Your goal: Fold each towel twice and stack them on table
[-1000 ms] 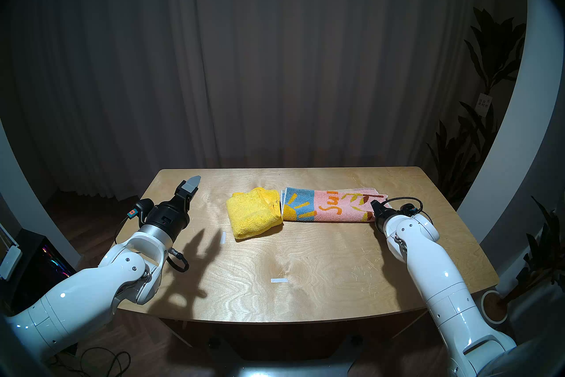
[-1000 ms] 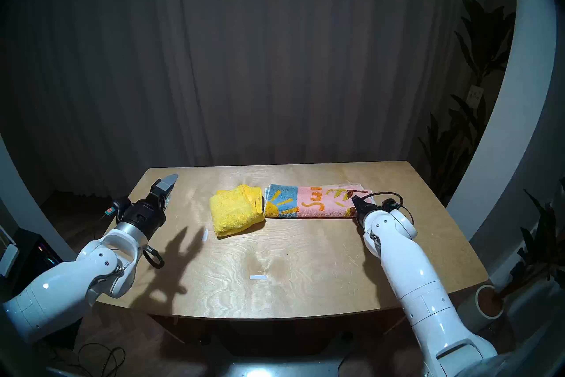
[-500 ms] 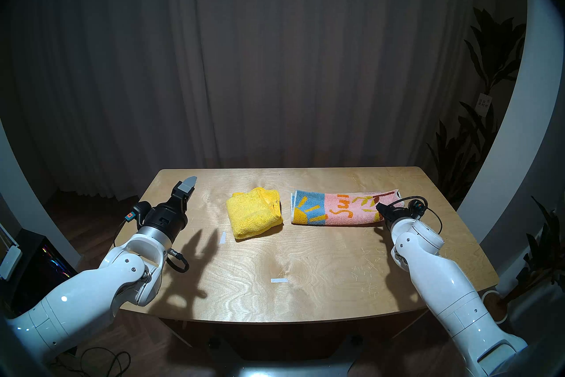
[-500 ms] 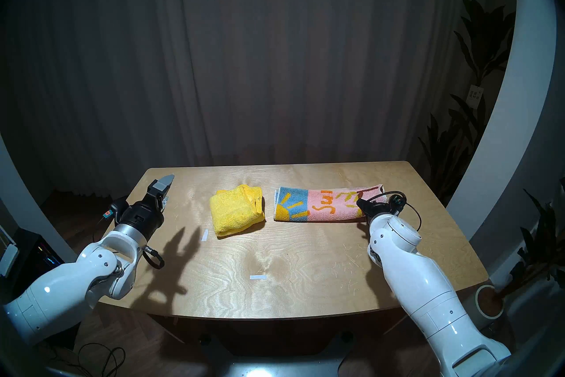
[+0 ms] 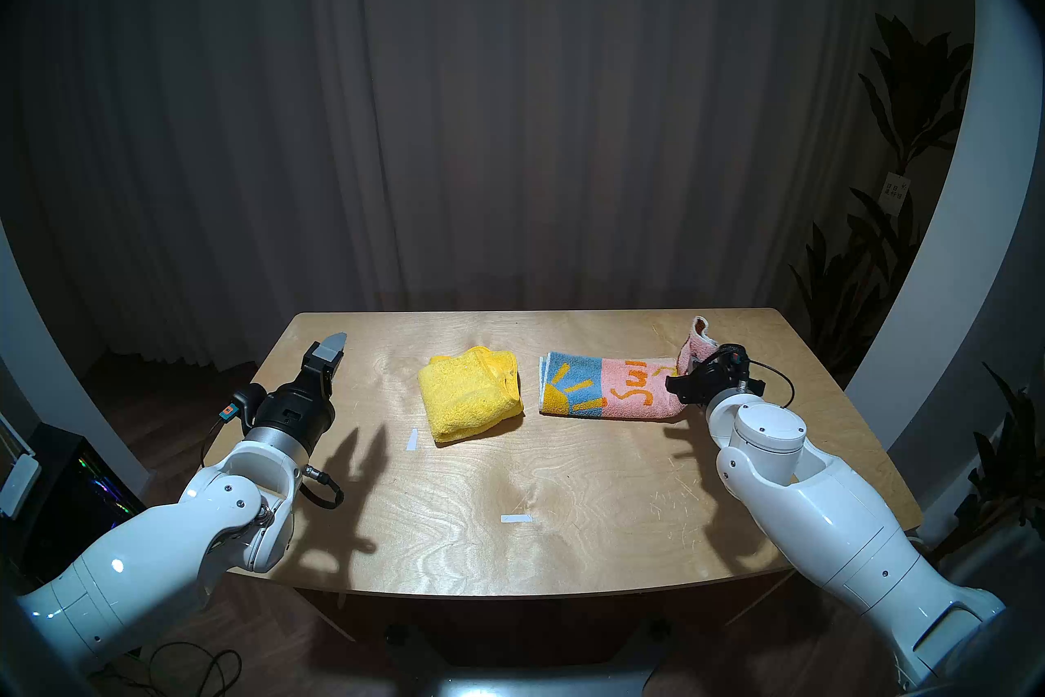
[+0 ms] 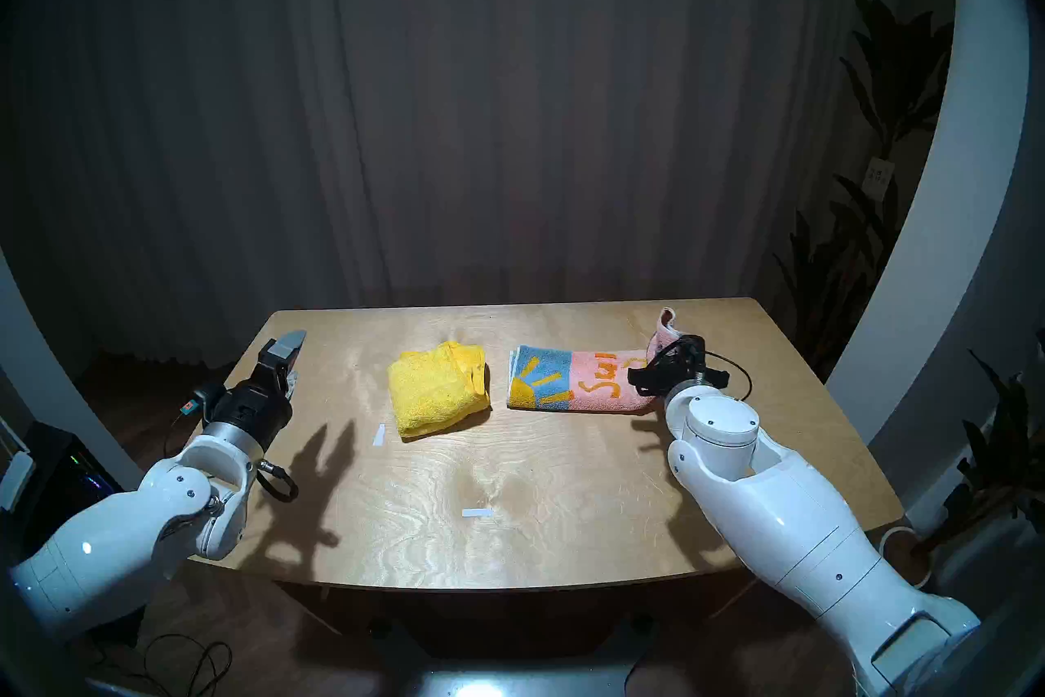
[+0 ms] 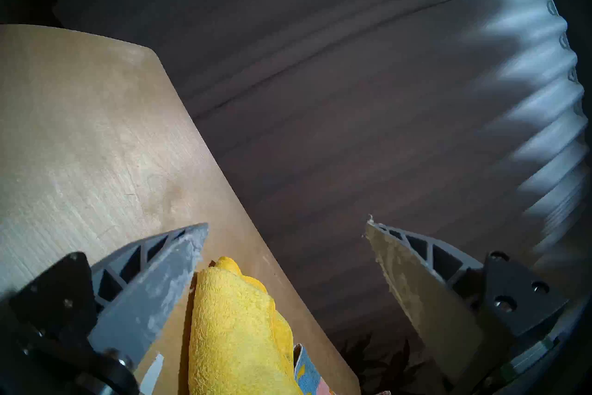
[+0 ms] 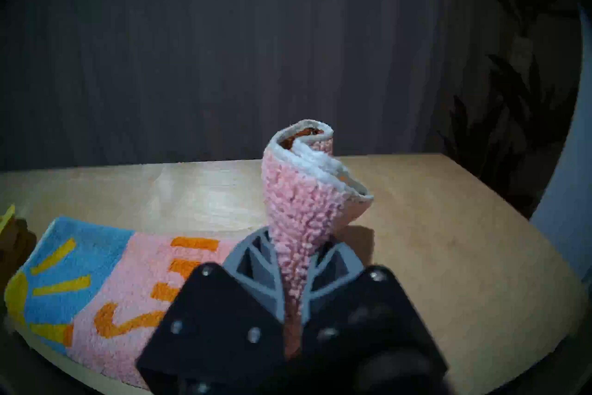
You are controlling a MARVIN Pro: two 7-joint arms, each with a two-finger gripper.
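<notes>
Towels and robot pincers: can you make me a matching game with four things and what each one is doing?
Things:
1. yellow towel
2. pink towel
3. left pincer
4. right pincer

States:
A. shut, pinching a lifted end of cloth
B. wide open, holding nothing
C. lying folded in a bundle on the table, nothing touching it
D. lying long on the table, with one end pulled up

Pairs: 1-C, 2-D, 3-B, 4-A
</notes>
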